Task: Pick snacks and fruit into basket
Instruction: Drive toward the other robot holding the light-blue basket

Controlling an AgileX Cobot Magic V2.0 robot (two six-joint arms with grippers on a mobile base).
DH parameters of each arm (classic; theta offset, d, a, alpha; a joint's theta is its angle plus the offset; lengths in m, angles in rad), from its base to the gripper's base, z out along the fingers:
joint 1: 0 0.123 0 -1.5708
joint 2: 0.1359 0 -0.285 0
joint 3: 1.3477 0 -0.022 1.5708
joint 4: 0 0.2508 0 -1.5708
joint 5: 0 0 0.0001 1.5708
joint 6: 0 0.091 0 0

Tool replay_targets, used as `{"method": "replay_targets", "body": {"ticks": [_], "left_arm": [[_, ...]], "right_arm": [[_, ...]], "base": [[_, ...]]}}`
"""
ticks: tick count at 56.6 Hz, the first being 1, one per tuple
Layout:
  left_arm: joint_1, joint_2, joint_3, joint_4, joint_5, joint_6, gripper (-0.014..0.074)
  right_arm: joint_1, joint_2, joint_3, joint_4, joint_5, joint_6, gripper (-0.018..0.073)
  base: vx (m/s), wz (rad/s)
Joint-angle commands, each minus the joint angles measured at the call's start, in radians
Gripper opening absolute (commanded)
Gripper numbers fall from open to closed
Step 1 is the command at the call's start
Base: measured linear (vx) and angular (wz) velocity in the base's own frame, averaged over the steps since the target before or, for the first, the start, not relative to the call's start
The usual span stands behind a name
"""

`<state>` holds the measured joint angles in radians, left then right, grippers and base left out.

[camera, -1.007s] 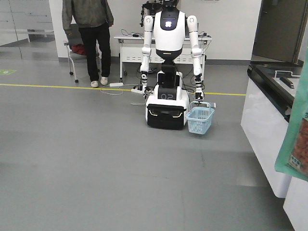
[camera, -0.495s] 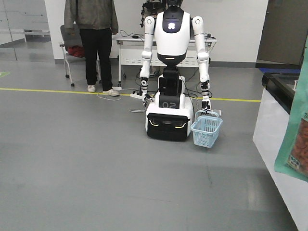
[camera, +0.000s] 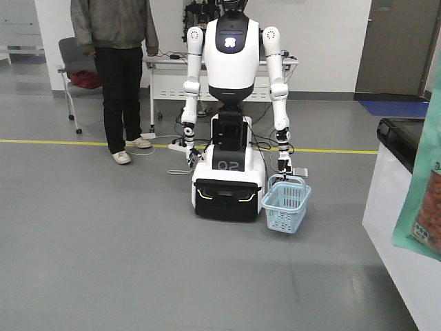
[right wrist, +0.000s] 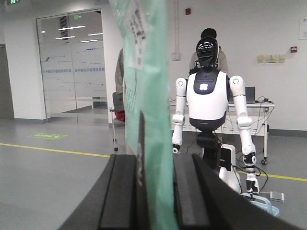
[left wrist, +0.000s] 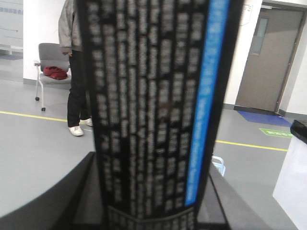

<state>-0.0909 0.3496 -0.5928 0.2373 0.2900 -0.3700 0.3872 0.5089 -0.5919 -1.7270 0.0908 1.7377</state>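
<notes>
My right gripper [right wrist: 152, 165] is shut on a teal-green snack pouch [right wrist: 146, 96], held upright between the black pads. The same pouch [camera: 422, 193] shows at the right edge of the front view, with red berries in its window. My left gripper [left wrist: 151, 196] is shut on a black snack pouch [left wrist: 153, 96] with white lettering and a blue stripe, which fills most of that view. The light blue basket [camera: 286, 203] hangs from the hand of a white humanoid robot [camera: 231, 83] ahead of me. No fruit is in view.
The humanoid stands on a wheeled base [camera: 227, 186] with cables on the floor behind it. A person [camera: 117, 69] stands at the back left by a chair [camera: 72, 69] and a table [camera: 165, 76]. A white counter [camera: 403, 234] with a black top is at the right.
The humanoid with the basket now looks larger and nearer, and the basket sits lower in the view. The counter at the right has slid towards the edge. Both pouches stay gripped.
</notes>
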Motion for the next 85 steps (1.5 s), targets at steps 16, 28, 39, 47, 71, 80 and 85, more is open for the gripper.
{"method": "replay_targets", "body": {"ticks": [16,28,39,47,71,80,85], "left_arm": [[0.000,0.011,-0.034,0.005,-0.101,-0.001,0.0003],[0.000,0.014,-0.034,0.005,-0.101,-0.001,0.0003],[0.000,0.010,-0.034,0.005,-0.101,-0.001,0.0003],[0.000,0.010,-0.034,0.005,-0.101,-0.001,0.0003],[0.000,0.010,-0.034,0.005,-0.101,-0.001,0.0003],[0.000,0.010,-0.034,0.005,-0.101,-0.001,0.0003],[0.000,0.010,-0.034,0.005,-0.101,-0.001,0.0003]], "right_arm": [[-0.003,0.005,-0.037,-0.056,0.021,-0.015,-0.0009],[-0.003,0.005,-0.037,-0.056,0.021,-0.015,-0.0009],[-0.003,0.005,-0.037,-0.056,0.021,-0.015,-0.0009],[-0.003,0.005,-0.037,-0.056,0.022,-0.015,-0.0009],[-0.003,0.005,-0.037,-0.056,0.022,-0.015,-0.0009],[-0.003,0.005,-0.037,-0.056,0.022,-0.015,-0.0009],[-0.003,0.005,-0.037,-0.056,0.021,-0.015,-0.0009]], "base": [[0.53,-0.16],[0.52,-0.10],[0.51,0.01],[0.50,0.05],[0.46,0.01],[0.38,-0.04],[0.37,-0.04]]}}
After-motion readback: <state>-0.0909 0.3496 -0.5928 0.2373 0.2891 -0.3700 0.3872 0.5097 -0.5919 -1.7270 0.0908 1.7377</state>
